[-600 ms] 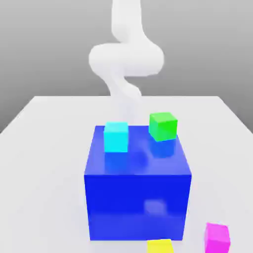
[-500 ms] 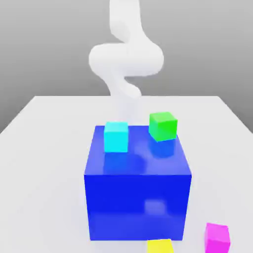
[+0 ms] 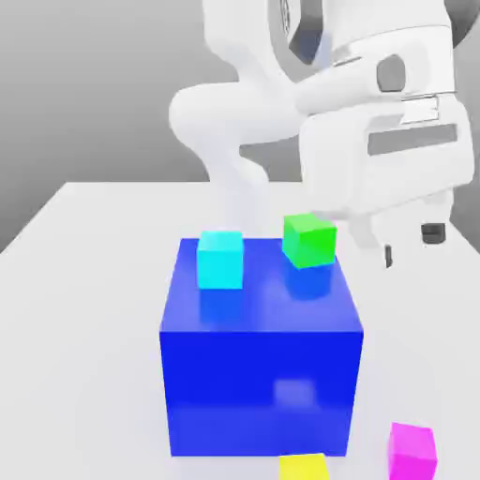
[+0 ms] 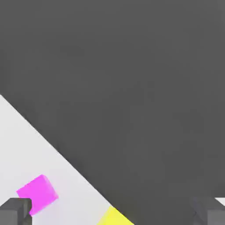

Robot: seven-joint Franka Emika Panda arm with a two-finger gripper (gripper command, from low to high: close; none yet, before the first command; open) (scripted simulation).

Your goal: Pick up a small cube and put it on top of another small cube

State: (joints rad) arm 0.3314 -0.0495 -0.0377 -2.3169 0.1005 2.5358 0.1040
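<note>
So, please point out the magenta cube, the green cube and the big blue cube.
magenta cube [image 3: 412, 452], exterior view, front face.
green cube [image 3: 309, 240], exterior view, front face.
big blue cube [image 3: 261, 394], exterior view, front face.

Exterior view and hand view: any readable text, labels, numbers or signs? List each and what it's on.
None readable in either view.
The big blue cube, the cyan cube, the green cube, the magenta cube and the yellow cube have plain faces.
The white arm and the table carry no markings.
</note>
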